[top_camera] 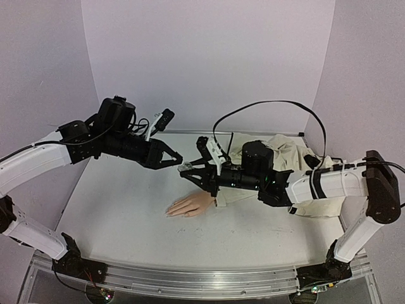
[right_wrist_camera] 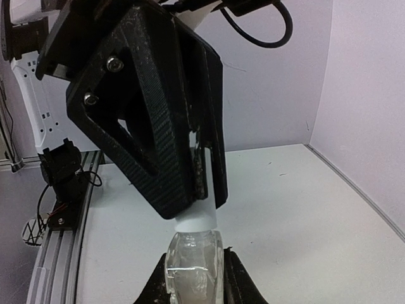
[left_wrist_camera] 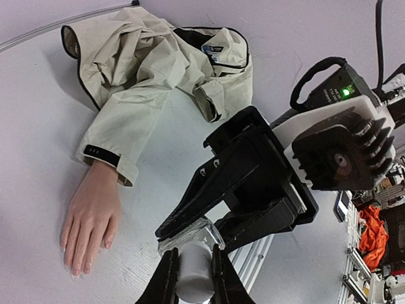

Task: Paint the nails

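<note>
The left fingers (left_wrist_camera: pixel 166 282) are gripping the white cap (left_wrist_camera: pixel 195 275), the right fingers (right_wrist_camera: pixel 157 282) are pinching the clear bottle (right_wrist_camera: pixel 193 266); unscrewing is calling for straight coaxial twisting.

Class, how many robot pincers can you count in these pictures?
2. The left pincer grips the white cap; the right pincer grips the clear bottle, both above the table middle. None appears hidden.
</note>
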